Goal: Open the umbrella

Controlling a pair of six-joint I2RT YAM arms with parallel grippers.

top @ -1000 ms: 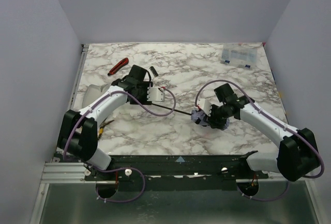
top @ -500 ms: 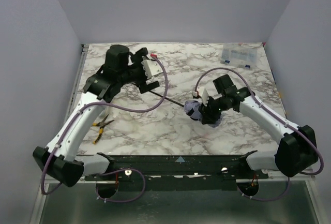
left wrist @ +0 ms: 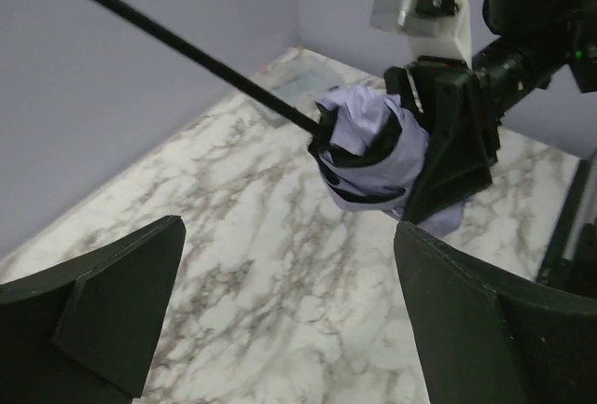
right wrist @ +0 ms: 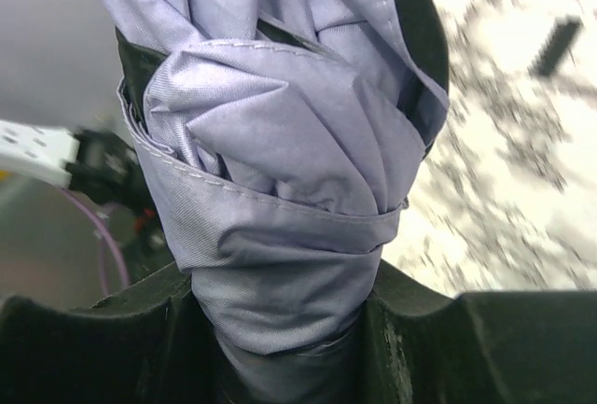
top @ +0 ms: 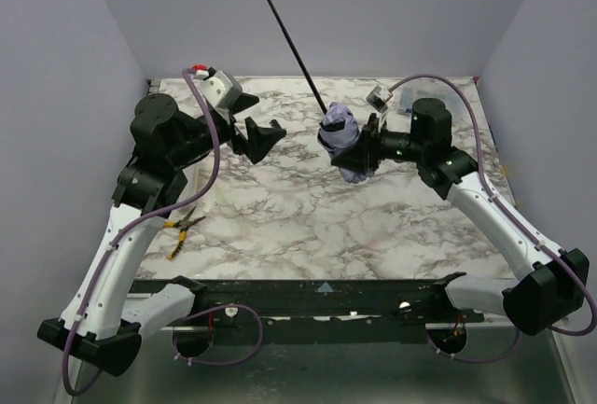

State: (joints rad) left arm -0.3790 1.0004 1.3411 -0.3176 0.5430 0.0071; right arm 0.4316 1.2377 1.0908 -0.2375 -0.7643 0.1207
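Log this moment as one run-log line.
right gripper: shut on umbrella | left gripper: open, empty | shaft: extended | canopy: folded

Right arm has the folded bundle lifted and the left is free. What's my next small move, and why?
Probably bring the left gripper up to the shaft and close on it. It is open and empty, while the right gripper is shut on the folded umbrella. The shaft sticks out up and away with nothing holding it.
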